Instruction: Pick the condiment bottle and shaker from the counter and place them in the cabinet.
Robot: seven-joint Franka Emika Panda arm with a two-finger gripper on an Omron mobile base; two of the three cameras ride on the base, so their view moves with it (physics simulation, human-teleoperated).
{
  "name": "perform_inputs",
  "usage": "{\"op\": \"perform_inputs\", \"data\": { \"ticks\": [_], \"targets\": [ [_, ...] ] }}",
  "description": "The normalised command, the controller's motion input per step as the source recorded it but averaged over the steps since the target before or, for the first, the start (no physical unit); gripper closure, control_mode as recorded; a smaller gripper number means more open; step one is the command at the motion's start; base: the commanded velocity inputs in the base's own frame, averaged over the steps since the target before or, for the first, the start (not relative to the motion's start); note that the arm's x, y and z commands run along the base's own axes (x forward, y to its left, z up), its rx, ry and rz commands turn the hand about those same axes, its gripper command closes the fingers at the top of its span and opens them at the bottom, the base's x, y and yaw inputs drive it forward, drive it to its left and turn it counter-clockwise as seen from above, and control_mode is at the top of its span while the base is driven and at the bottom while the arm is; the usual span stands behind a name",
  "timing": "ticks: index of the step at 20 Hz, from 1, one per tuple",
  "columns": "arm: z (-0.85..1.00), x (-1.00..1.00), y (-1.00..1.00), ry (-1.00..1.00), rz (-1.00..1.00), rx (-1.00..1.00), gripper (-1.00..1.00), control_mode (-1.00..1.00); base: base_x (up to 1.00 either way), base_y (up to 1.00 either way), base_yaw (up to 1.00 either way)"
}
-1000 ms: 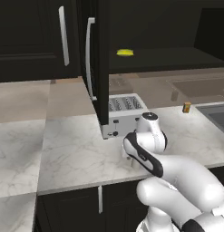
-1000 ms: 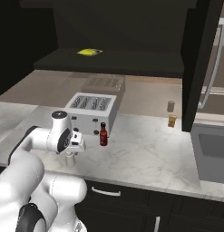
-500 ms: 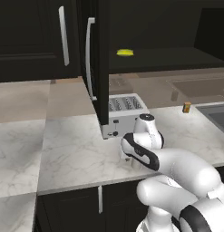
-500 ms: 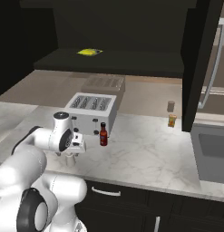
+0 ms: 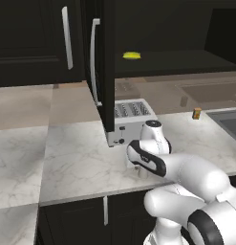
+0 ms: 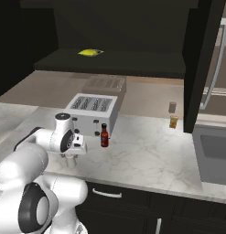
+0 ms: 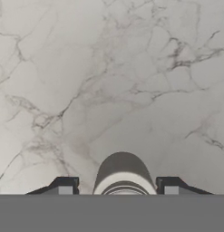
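- Hand view: the gripper (image 7: pixel 117 186) points straight down at the veined counter (image 7: pixel 131 68), its two dark fingertips (image 7: pixel 63 186) spread either side of the shaker (image 7: pixel 123 176), whose rounded pale top sits between them at 6 o'clock; whether the tips touch its sides cannot be told.
- Right base view: the white arm bends low over the front of the counter (image 6: pixel 146 155), the gripper (image 6: pixel 70 156) directly above the shaker (image 6: pixel 70 160), which stands on the marble near the front edge.
- Right base view: the condiment bottle (image 6: pixel 104 135) stands upright just in front of the toaster (image 6: pixel 94 113), at about 2 o'clock from the shaker and apart from it.
- Right base view: a small orange-brown jar (image 6: pixel 173 121) stands well off at 3 o'clock from the bottle, beside the dark cabinet door (image 6: pixel 200 59).
- Left base view: the cabinet (image 5: pixel 162 43) hangs open above the counter (image 5: pixel 81 162), its tall door (image 5: pixel 103 62) swung out edge-on with a long silver handle (image 5: pixel 93 60).
- Left base view: a yellow object (image 5: pixel 131 55) lies on the cabinet's inner shelf at 12 o'clock from the toaster (image 5: pixel 131 119).
- Left base view: the arm's wrist hides most of the gripper (image 5: pixel 141 171), low over the counter in front of the toaster.
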Motion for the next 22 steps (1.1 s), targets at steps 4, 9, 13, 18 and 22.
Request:
{"op": "perform_inputs", "data": {
  "ticks": [4,9,13,18,22],
  "targets": [
    [-0.03,0.0,0.0,0.0,0.01,0.0,1.0,-1.0,0.0,0.0,0.0],
    [0.0,0.0,0.0,-0.01,0.02,0.0,1.0,-1.0,0.0,0.0,0.0],
    [0.1,-0.11,0.0,-0.09,0.03,0.0,1.0,-1.0,0.0,0.0,0.0],
    [0.39,-0.4,0.0,-0.19,0.04,-0.03,1.0,-1.0,0.0,0.0,0.0],
    [0.51,-0.39,0.0,-0.2,0.07,-0.08,1.0,-1.0,0.0,0.0,0.0]
  ]
}}
